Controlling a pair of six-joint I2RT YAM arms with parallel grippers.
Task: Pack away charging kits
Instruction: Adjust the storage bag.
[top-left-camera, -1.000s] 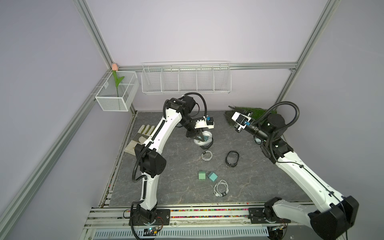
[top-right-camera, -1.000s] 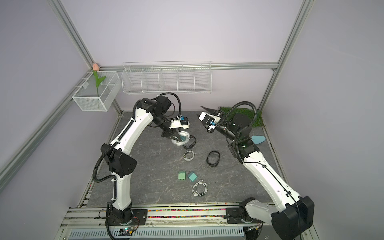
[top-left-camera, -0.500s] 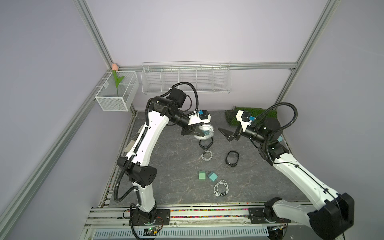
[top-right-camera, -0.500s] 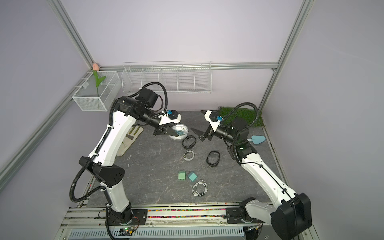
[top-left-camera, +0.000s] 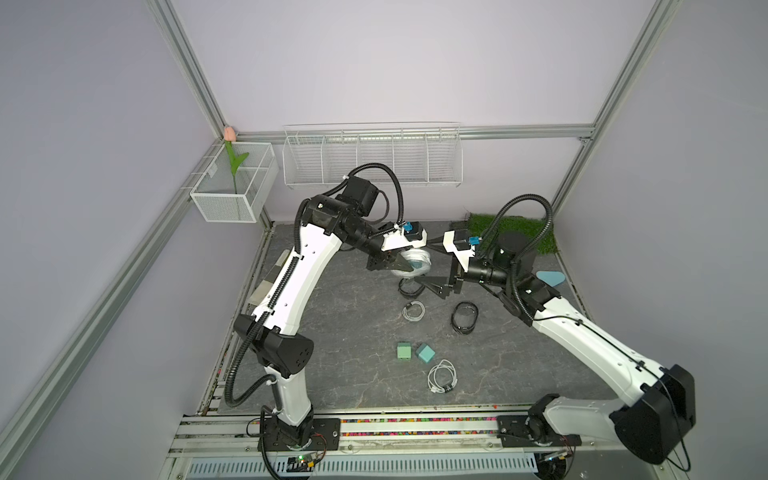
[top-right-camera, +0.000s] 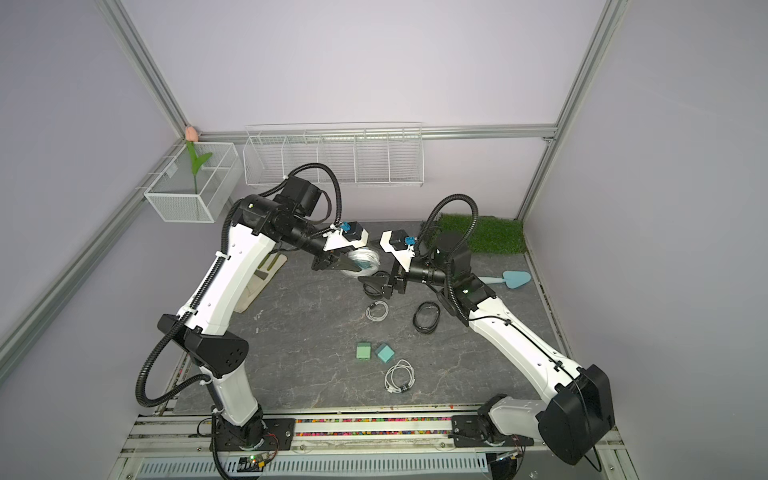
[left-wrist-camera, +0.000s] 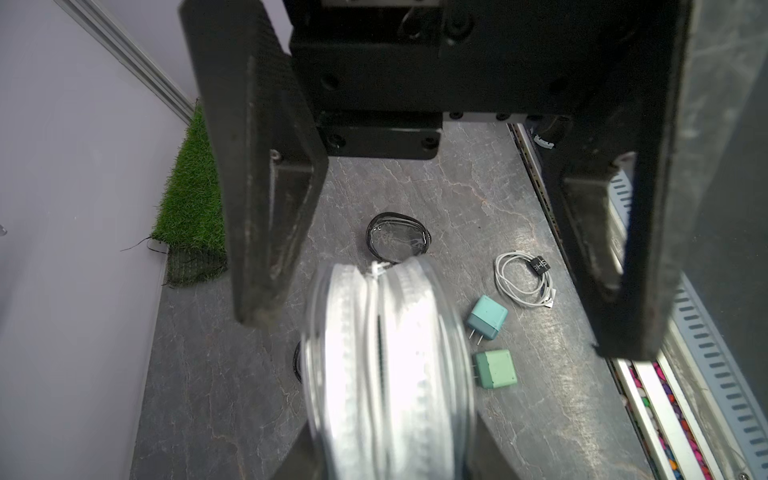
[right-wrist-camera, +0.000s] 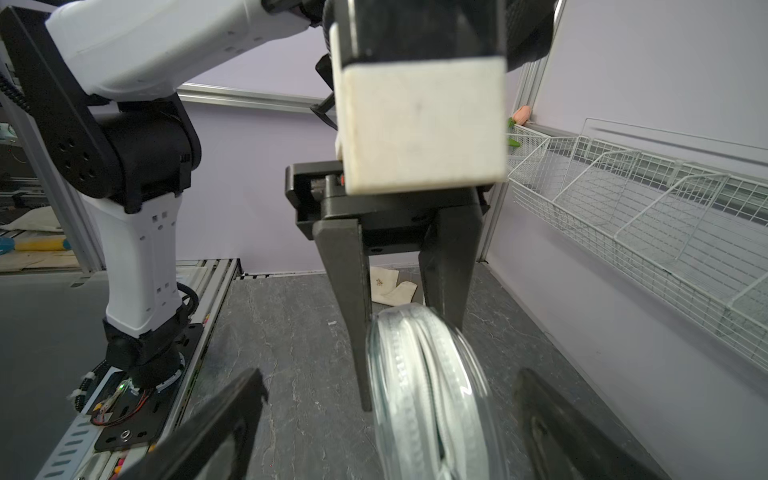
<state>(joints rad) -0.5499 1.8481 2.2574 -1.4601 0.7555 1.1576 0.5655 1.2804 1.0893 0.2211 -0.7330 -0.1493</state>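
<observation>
Clear plastic with a white zip rim: a clear round case (left-wrist-camera: 386, 374) hangs above the table (top-left-camera: 332, 332), just below the middle of both top views. The left claw (right-wrist-camera: 409, 365) is clamped on it, one finger pressed on each flat side. The right claw (left-wrist-camera: 440, 332) faces it from the other side with its jaws spread wide. Its fingers (left-wrist-camera: 257, 187) stand to either side of the case, and the right wrist view shows a gap on both sides. I cannot tell what the case holds.

The loose parts of the charging kits lie on the grey stone-patterned table, lower in the frame than the claws. A mint-green charger block (top-left-camera: 403, 350) and a teal charger block (top-left-camera: 425, 353) sit just beside each other below centre, and the left wrist view shows their prongs. A larger white cable coil (top-left-camera: 442, 376) with a black tie lies just below and right of the teal block. A smaller white cable coil (top-left-camera: 414, 311) lies above the blocks, between them and the claws.

A black-rimmed case (top-left-camera: 464, 317) rests flat to the right of the small coil. A second black ring (top-left-camera: 409, 286) lies on the table under the held case and is partly hidden. At the right edge lie a green grass mat (top-left-camera: 519, 232) and, below it, a light-blue trowel (top-left-camera: 550, 278). A white wire rack (top-left-camera: 374, 162) hangs on the back wall.
</observation>
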